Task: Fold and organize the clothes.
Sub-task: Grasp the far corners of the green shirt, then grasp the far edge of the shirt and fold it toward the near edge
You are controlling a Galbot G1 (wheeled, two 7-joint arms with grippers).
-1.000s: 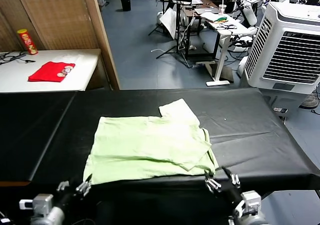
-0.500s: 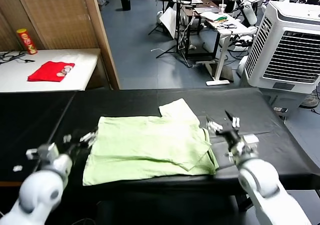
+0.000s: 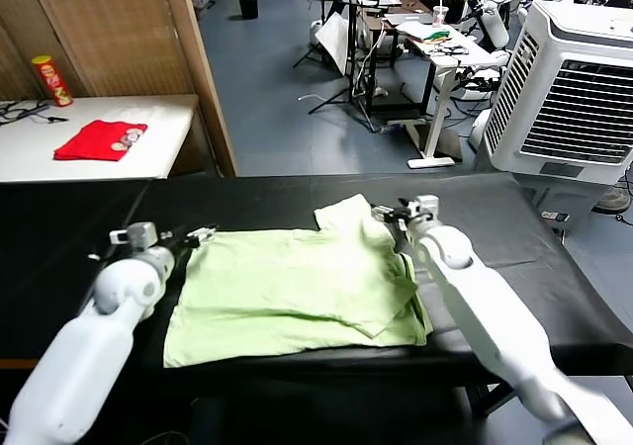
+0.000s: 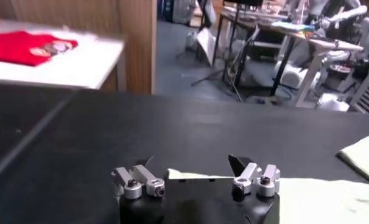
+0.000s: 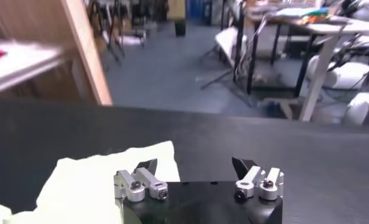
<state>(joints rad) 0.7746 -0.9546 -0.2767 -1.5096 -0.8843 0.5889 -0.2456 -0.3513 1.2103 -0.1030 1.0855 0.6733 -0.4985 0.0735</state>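
The pale green T-shirt [image 3: 297,292] lies partly folded on the black table [image 3: 495,247], with one sleeve [image 3: 348,218] sticking out at the far side. My left gripper [image 3: 195,236] is open and empty at the shirt's far left corner. In the left wrist view [image 4: 190,163] that corner [image 4: 193,178] lies just between the jaws. My right gripper [image 3: 390,213] is open and empty over the far right sleeve. In the right wrist view [image 5: 194,164] the sleeve [image 5: 93,176] lies under one finger [image 5: 147,168].
A small red folded garment [image 3: 99,140] and a red can [image 3: 51,81] sit on a white table at the far left. A wooden partition [image 3: 129,30] stands behind it. A white air cooler [image 3: 574,89] stands at the far right.
Both arms have reached forward from the table's front edge to the shirt's far corners. The shirt has not moved.
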